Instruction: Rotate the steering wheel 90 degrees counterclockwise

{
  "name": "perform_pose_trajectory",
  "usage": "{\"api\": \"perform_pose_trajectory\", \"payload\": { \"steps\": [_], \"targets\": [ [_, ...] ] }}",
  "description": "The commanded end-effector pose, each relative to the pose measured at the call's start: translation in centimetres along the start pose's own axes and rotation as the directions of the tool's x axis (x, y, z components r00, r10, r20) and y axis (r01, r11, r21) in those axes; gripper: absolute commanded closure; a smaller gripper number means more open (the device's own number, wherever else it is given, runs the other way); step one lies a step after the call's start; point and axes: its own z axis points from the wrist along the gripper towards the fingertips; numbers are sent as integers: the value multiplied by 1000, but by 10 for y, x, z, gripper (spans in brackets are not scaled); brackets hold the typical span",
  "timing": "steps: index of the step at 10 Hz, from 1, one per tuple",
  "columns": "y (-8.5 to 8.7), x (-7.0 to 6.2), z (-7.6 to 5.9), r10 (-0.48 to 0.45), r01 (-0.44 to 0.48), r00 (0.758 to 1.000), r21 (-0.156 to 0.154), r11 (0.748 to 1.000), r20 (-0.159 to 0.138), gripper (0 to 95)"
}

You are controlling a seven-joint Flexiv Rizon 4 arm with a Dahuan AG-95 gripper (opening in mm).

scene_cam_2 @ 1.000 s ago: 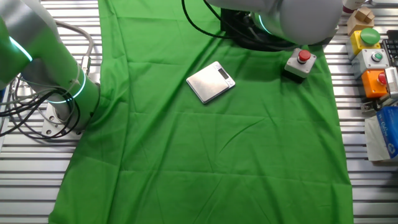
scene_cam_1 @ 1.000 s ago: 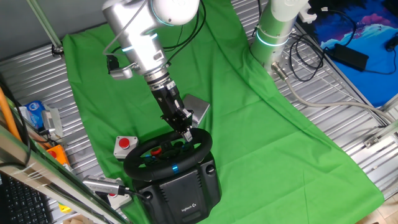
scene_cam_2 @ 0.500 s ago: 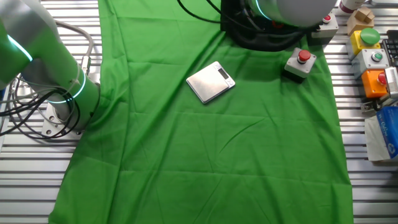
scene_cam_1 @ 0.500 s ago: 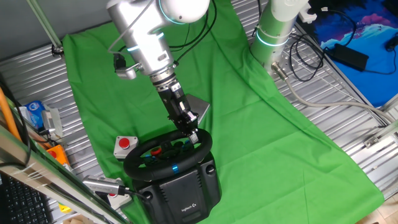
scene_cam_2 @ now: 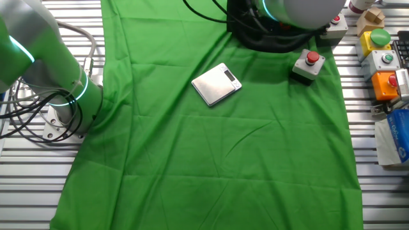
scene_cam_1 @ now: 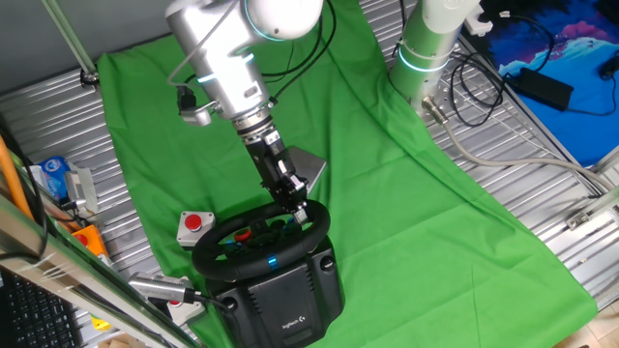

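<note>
Black plastic forms the one steering wheel (scene_cam_1: 259, 239), seated on its boxy base (scene_cam_1: 282, 295) at the near edge of the green cloth (scene_cam_1: 387, 184) spread over the slatted metal bench (scene_cam_1: 542, 145). The gripper (scene_cam_1: 298, 212) is set at the rim's far right — whether the fingers are closed on the rim cannot be told. Two red push buttons (scene_cam_1: 193, 225) on white boxes lie just left of the wheel; one grey metallic scale (scene_cam_2: 216, 83) lies behind it. Two robot arms are counted — the working arm (scene_cam_1: 227, 72) and an idle one (scene_cam_1: 430, 43).
</note>
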Motion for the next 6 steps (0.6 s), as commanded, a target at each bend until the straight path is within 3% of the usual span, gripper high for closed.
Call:
{"api": "perform_pose_trajectory", "payload": {
  "steps": [1,6],
  "targets": [
    [-3,1,2,-6,6,1000,-3,1000,1,950],
    [-4,2,2,-94,94,996,31,995,-4,950]
  ]
}}
